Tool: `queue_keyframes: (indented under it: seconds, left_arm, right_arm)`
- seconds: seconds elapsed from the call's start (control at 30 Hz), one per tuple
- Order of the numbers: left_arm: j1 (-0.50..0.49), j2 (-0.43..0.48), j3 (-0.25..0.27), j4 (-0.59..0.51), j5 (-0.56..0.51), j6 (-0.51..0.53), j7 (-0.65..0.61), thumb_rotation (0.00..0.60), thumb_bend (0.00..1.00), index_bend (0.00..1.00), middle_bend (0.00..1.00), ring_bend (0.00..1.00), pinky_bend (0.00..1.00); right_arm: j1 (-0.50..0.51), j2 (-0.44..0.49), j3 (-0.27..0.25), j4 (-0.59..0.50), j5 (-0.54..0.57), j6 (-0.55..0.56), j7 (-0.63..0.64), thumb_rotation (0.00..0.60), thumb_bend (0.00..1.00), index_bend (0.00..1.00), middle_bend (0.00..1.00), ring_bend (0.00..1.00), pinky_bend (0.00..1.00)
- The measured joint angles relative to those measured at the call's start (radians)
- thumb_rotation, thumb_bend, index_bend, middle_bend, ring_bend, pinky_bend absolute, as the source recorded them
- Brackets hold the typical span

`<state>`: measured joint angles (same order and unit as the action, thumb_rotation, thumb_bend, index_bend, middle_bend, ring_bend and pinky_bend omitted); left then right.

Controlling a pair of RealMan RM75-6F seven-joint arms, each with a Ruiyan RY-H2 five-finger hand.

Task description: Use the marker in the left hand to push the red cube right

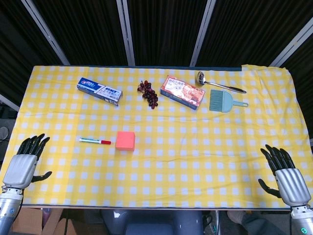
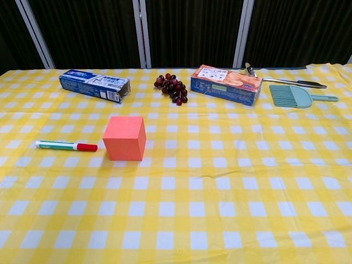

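Note:
The red cube [image 1: 125,141] [image 2: 125,138] stands on the yellow checked cloth, left of the table's middle. A marker [image 1: 95,141] [image 2: 65,146] with a white-green body and a red cap lies flat just left of the cube, cap end toward it, a small gap between them. My left hand [image 1: 25,160] hovers over the near left edge of the table, fingers spread and holding nothing, well left of the marker. Over at the near right edge, my right hand [image 1: 285,172] is likewise spread and empty. Neither hand shows in the chest view.
Along the far side lie a blue toothpaste box [image 1: 98,91] [image 2: 94,86], dark grapes [image 1: 148,93] [image 2: 172,88], a biscuit box [image 1: 182,91] [image 2: 225,84], a metal ladle [image 1: 218,84] and a teal brush [image 1: 225,101] [image 2: 300,95].

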<state>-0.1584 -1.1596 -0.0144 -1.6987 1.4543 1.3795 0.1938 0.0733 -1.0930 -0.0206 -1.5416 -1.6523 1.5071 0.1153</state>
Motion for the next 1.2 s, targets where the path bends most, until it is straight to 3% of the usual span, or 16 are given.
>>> queue_keyframes:
  seconds: [0.67, 0.93, 1.2]
  left_arm:
    - [-0.015, 0.0, 0.0, -0.008, -0.024, -0.04, 0.027, 0.6, 0.09, 0.0, 0.0, 0.0, 0.0]
    - [-0.077, -0.017, -0.051, -0.008, -0.097, -0.119, 0.055, 0.6, 0.15, 0.25, 0.0, 0.0, 0.0]
    - [-0.22, -0.105, -0.139, 0.059, -0.273, -0.288, 0.139, 0.6, 0.21, 0.41, 0.02, 0.0, 0.0]
  right_arm:
    - [-0.004, 0.004, 0.0, -0.002, 0.008, 0.002, 0.007, 0.6, 0.34, 0.0, 0.0, 0.0, 0.05]
    - [-0.005, 0.005, -0.001, 0.001, 0.002, 0.005, 0.015, 0.6, 0.34, 0.0, 0.0, 0.0, 0.05]
    - [-0.005, 0.006, -0.002, -0.001, 0.001, 0.007, 0.021, 0.6, 0.34, 0.0, 0.0, 0.0, 0.05]
